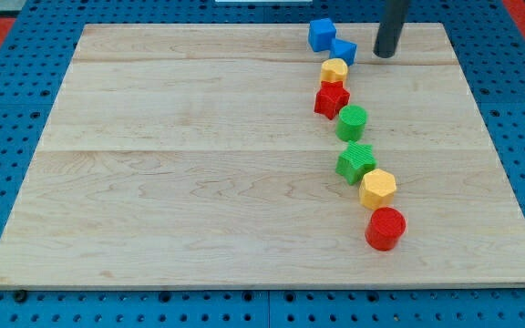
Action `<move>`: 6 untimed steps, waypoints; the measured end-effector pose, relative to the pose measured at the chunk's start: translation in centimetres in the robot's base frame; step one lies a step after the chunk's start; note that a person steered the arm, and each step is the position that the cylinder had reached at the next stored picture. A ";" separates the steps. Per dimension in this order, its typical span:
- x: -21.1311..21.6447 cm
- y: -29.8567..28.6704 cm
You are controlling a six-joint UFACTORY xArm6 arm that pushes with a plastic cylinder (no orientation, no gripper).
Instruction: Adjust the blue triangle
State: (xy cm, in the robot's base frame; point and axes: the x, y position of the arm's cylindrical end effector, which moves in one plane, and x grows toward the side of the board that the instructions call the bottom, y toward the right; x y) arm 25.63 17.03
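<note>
Blue triangle (344, 51) is found near the top edge of the worktop (199, 164), touching the blue cube (322, 35) and just above the yellow block (334, 70). A short, gentle push is advised, so that the neighbouring blocks are not disturbed. The rod is held upright, its tip (386, 55) set just right of the triangle, apart. No jaws are fitted to the tool; nothing is gripped.

My tip (385, 55) stands upright on the board near the view's top, right of centre.
</note>
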 end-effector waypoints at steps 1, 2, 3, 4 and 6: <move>0.0 -1.0; 0.0 -1.1; 0.0 -3.3; 0.2 -2.5; 7.9 6.3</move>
